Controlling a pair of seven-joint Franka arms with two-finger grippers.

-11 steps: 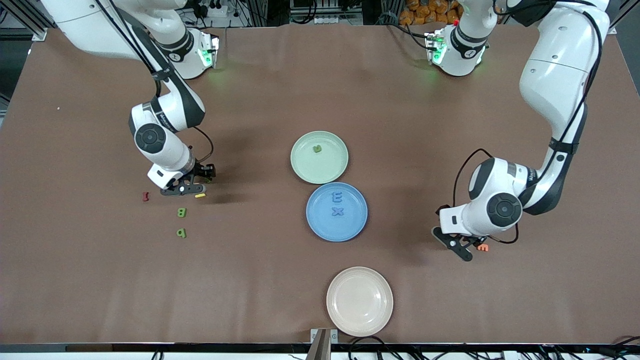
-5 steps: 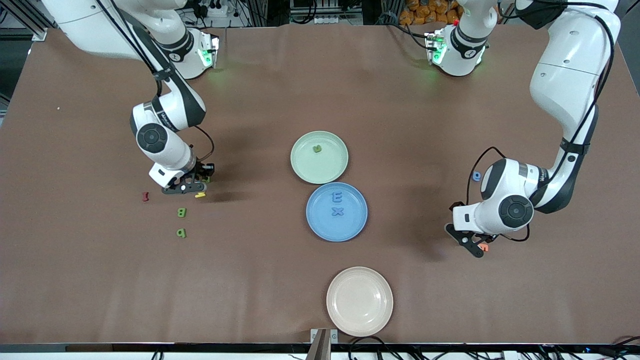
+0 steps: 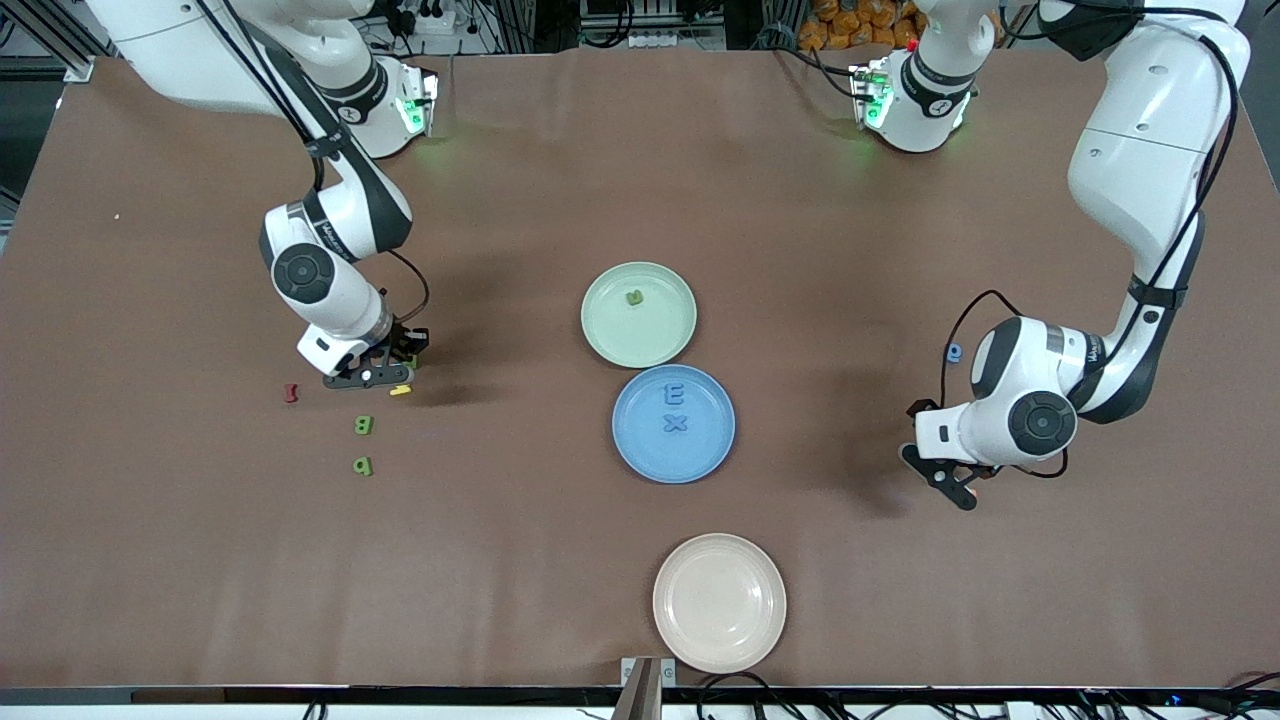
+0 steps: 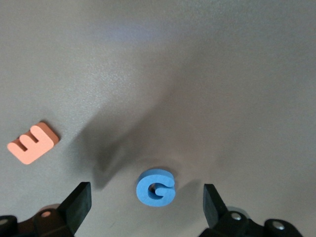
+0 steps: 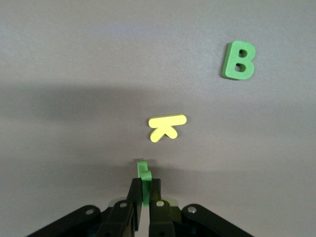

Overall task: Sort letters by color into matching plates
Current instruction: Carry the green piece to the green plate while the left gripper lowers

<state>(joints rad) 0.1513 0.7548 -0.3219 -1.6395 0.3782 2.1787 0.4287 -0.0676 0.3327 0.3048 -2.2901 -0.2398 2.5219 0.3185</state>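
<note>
Right jaws: we are seeing the right gripper [image 5: 143, 205] clenched on a small green letter [image 5: 143, 174], pinched edge-on between the fingertips [image 5: 134, 197], low at the table.
Left jaws: the left gripper [image 4: 147, 203] is standing spread wide, a blue G [image 4: 156, 186] lying flat between the tips, untouched.
Step in hand: we are judging the green letter as freshly gripped and not yet lifted; the blue one is lined up but not grasped.
Next move: we are expecting a lift and a carry to the mint green plate [image 3: 600, 335], which is already holding one green letter [image 3: 634, 296]; the blue plate [image 3: 634, 455] is holding an E and an X.
Nearby: a yellow K [image 5: 166, 126] is lying just beside the held letter, a green B [image 5: 239, 60] farther off.
Arm poses: the right arm is reaching down with its wrist bent over the letters at its end; the left arm is folding low at its own end.
</note>
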